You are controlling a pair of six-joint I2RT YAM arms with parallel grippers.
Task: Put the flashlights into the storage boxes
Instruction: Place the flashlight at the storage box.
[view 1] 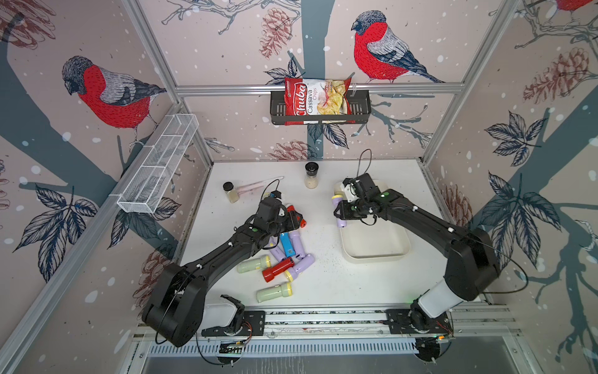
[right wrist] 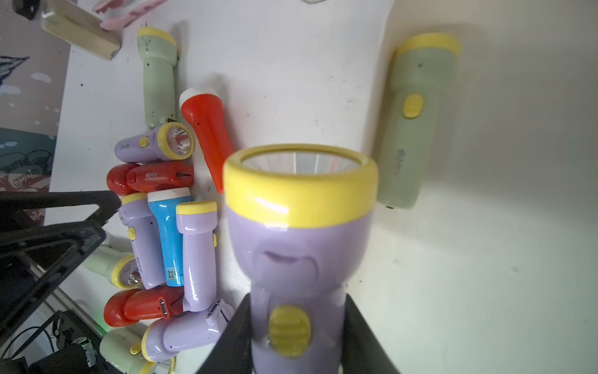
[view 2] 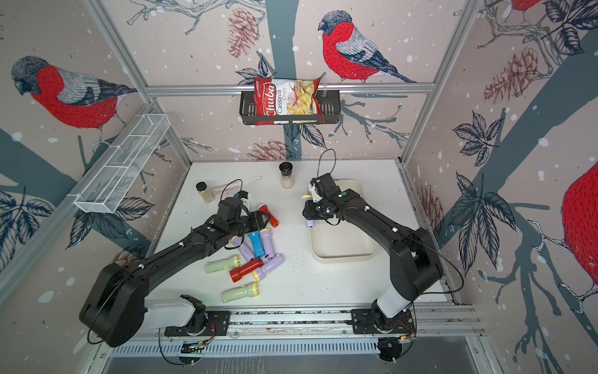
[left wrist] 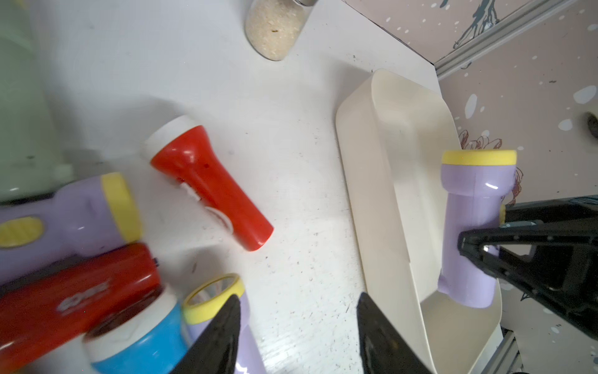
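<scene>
one lilac flashlight clamped in the right claw over the tray edge, ready to drop; left claw gapes, seemingly above the pile.

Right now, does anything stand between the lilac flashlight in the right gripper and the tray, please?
Nothing visible does: the right gripper holds the lilac flashlight above the tray edge; a green flashlight lies off to one side, not beneath it.
</scene>
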